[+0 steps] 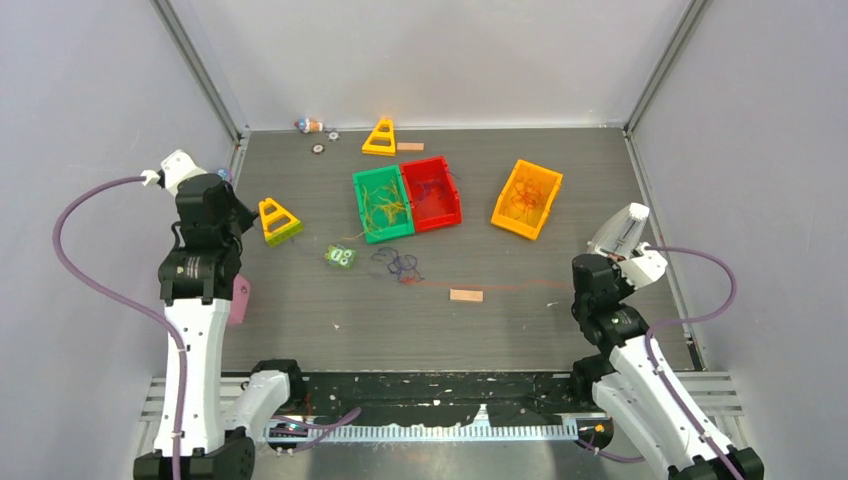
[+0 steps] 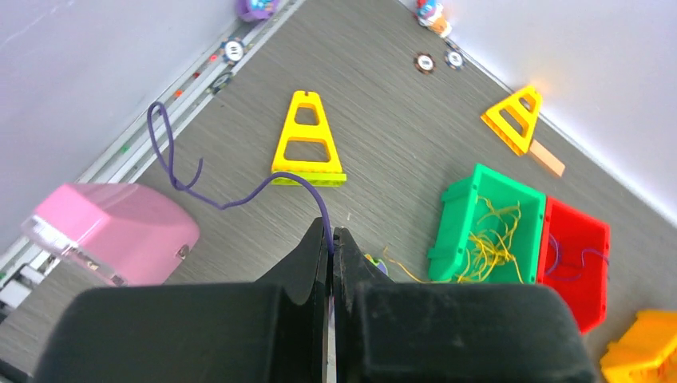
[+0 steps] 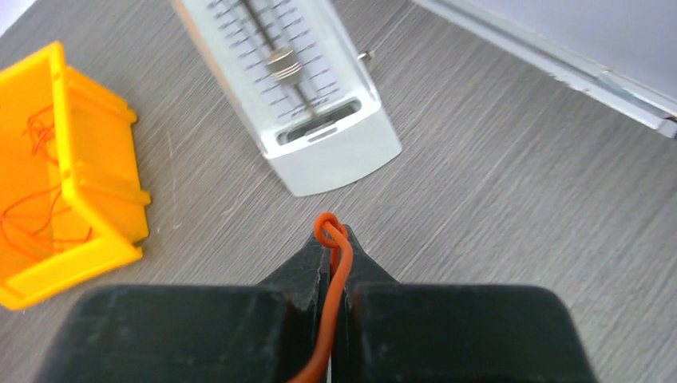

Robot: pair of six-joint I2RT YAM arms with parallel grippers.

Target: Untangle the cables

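Sorting looks well along from above: yellow strands (image 1: 385,210) lie in the green bin (image 1: 360,205), purple strands (image 1: 432,188) in the red bin (image 1: 440,223), orange-red strands (image 1: 522,200) in the orange bin (image 1: 548,178). A dark purple-blue knot (image 1: 400,265) sits on the counter (image 1: 330,320) near the middle, with a thin red strand (image 1: 500,285) trailing to its right, so I judge the job only partly done. From the left wrist, my left fingers (image 2: 307,263) are clenched on a purple cable (image 2: 226,204) that curls away to the far left, beside a pink block (image 2: 112,227). From the right wrist, my right fingers (image 3: 307,271) are pinched on an orange cable (image 3: 345,267), its looped end poking out at the tips, near a white metronome (image 3: 319,136). The metronome's scale shows only tick marks, and I can read no brand or lettering in any view.
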